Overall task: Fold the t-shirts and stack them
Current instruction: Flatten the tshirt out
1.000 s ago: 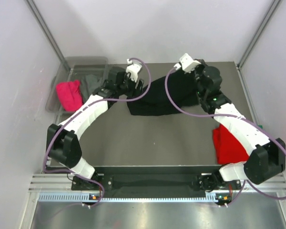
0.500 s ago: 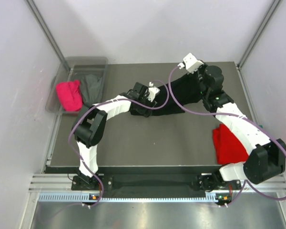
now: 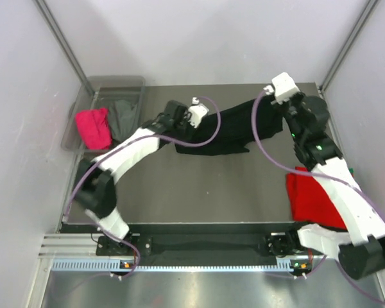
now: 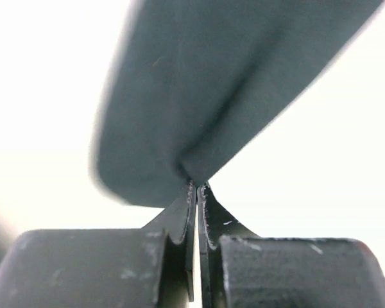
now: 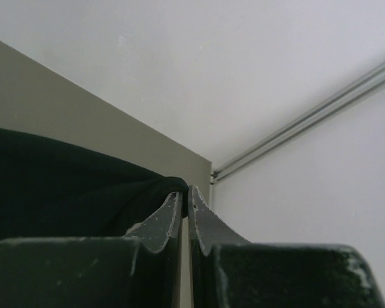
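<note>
Black shirt [image 3: 226,131] hangs stretched between both arms over the far half of the table [image 3: 179,192]. Left gripper [image 4: 197,188] is pinched tight on a fold at one end, and right gripper [image 5: 183,190] is clamped on the edge at the other, near the far right corner. The cloth looks soft, light and limp, so it should droop and bunch wherever unsupported; hems and shoulder corners seem the best holds. Red shirt [image 3: 306,196] lies near right, while pink shirt [image 3: 93,127] and grey shirt [image 3: 123,119] sit in the tub [image 3: 115,82].
</note>
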